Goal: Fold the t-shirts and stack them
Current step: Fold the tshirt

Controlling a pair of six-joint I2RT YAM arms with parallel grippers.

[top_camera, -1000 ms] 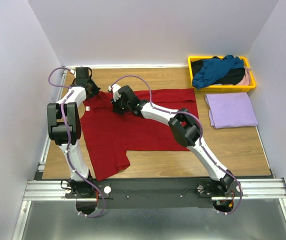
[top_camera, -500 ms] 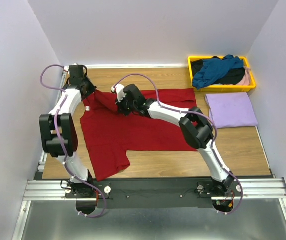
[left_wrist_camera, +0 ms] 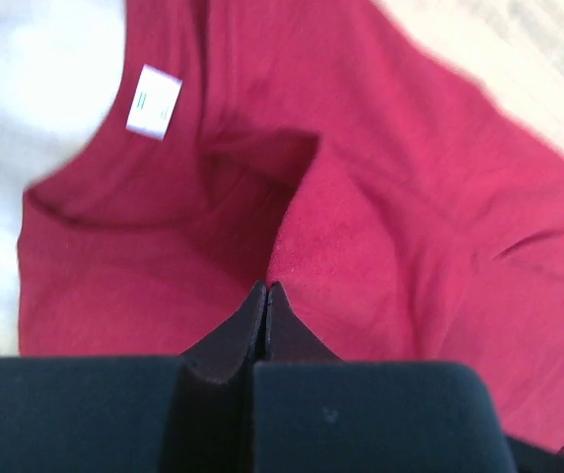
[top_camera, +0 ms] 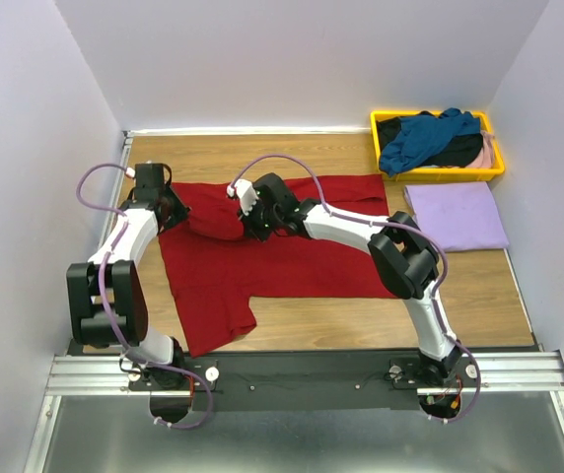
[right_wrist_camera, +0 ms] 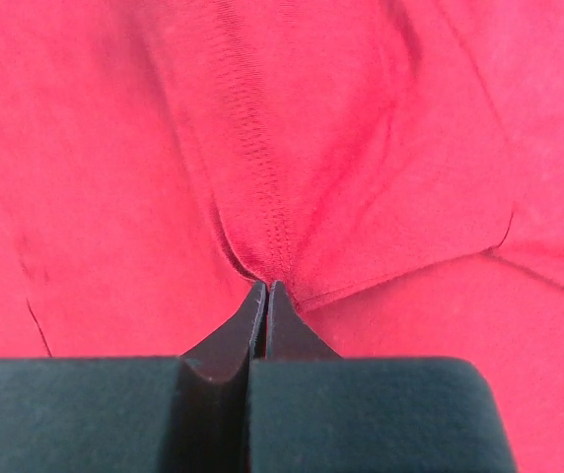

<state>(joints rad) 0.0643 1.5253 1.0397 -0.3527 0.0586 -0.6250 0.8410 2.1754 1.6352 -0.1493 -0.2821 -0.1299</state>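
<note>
Overhead, a wooden counter seen from above, running left to right. Spread over its left and middle: dark red t-shirt, mostly flat, collar end to the left, one sleeve trailing toward the near left. Far left part of that shirt drawn up into a bunch between the two end effectors. Over at the right, well apart from the red one: lavender t-shirt, folded into a neat rectangle, flat on the wood. Just beyond it, in the far right corner: yellow tray, heaped with a teal blue t-shirt on top, a black t-shirt under it and a pale pink t-shirt at the right end. By the red shirt's far left corner, left end effector, fingers pressed together on a raised fold of red cloth beside the neck opening. Nearer the middle, right end effector, likewise pinched tight on a ridge of red cloth along a stitched seam. Smallest, in the left wrist view: white neck label inside the collar.
</note>
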